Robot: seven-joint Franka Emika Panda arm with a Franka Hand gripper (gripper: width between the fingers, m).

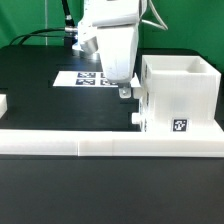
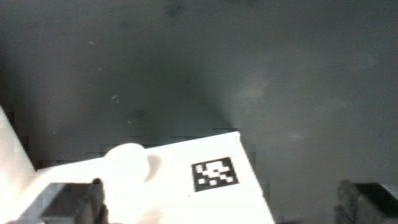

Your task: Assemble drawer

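Observation:
The large white drawer casing (image 1: 185,95) stands against the border wall at the exterior view's right, with a square tag (image 1: 179,126) on its front. A smaller white tray front with a round knob (image 1: 137,118) shows at the casing's left side. In the wrist view this tray (image 2: 178,195) bears a tag (image 2: 217,174) and the knob (image 2: 125,160). My gripper (image 1: 125,92) hangs just above and left of the knob. In the wrist view my gripper (image 2: 222,208) is open, its fingers (image 2: 370,205) wide apart around the tray. It grips nothing.
The long low white border wall (image 1: 100,146) runs along the front. The marker board (image 1: 88,77) lies on the black table behind my gripper. Another white part (image 1: 3,101) shows at the left edge. A cable trails at the back left.

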